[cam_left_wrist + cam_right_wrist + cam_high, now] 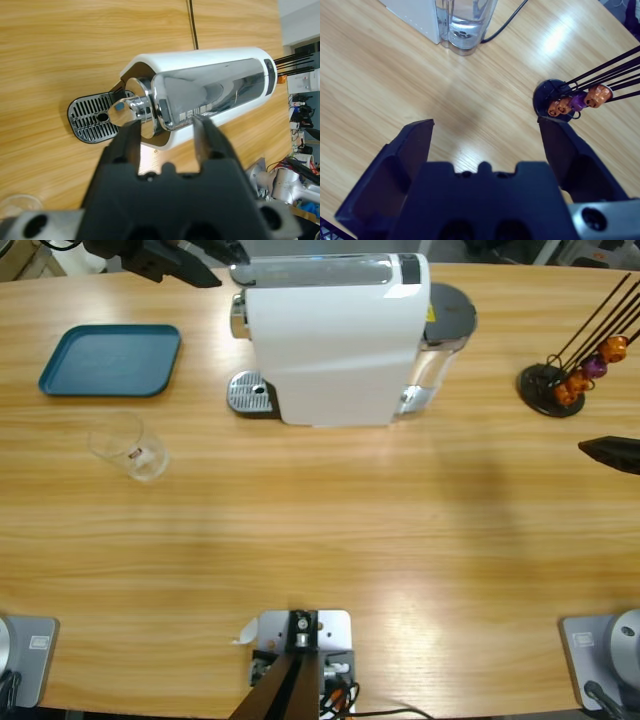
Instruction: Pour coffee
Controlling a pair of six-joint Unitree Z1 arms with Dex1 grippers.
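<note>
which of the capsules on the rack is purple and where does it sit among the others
The purple capsule is the only one of that colour on the black capsule rack. In the right wrist view it sits between two orange capsules and a third orange capsule.

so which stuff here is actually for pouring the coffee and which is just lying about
For the job:
- white coffee machine
- drip tray
- clear glass cup
- water tank

Lying about:
- blue tray
- capsule stand with orange and purple capsules
</note>
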